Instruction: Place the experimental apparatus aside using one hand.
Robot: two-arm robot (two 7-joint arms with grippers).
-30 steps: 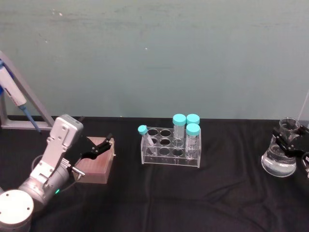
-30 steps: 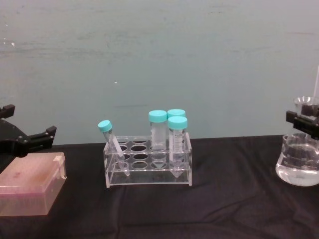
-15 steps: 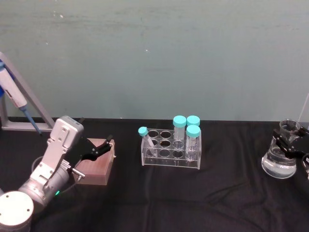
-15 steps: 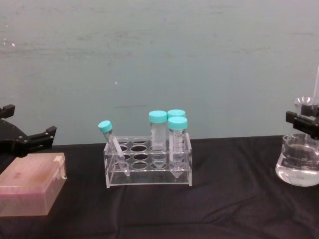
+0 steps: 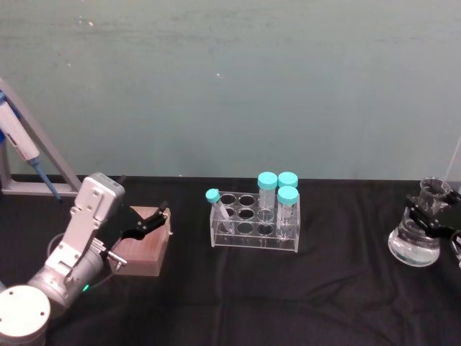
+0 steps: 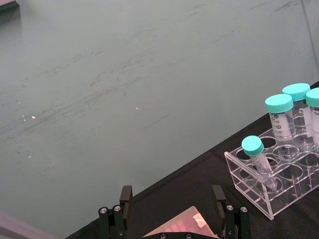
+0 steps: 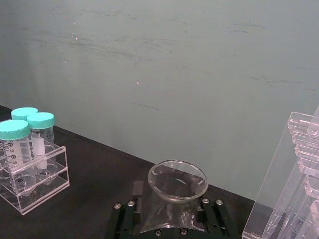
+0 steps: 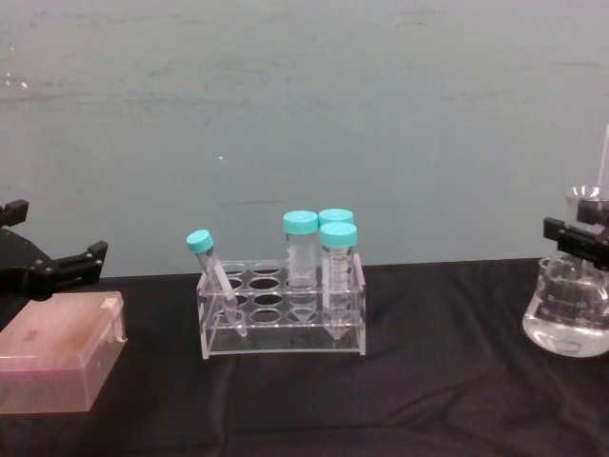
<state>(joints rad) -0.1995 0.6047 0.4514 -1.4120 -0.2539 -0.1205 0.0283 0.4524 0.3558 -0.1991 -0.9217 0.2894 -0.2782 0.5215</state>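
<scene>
Conical flask (image 5: 416,241) with clear liquid is being let go at its neck by the opening right gripper (image 5: 430,210), at the table's right edge; the left gripper (image 5: 150,220) is held apart above a pink box (image 5: 141,249).

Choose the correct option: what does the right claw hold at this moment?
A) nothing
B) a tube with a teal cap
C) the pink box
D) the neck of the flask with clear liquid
A: the right claw is opening around the neck of the flask, which holds clear liquid, at the table's right end.
</scene>
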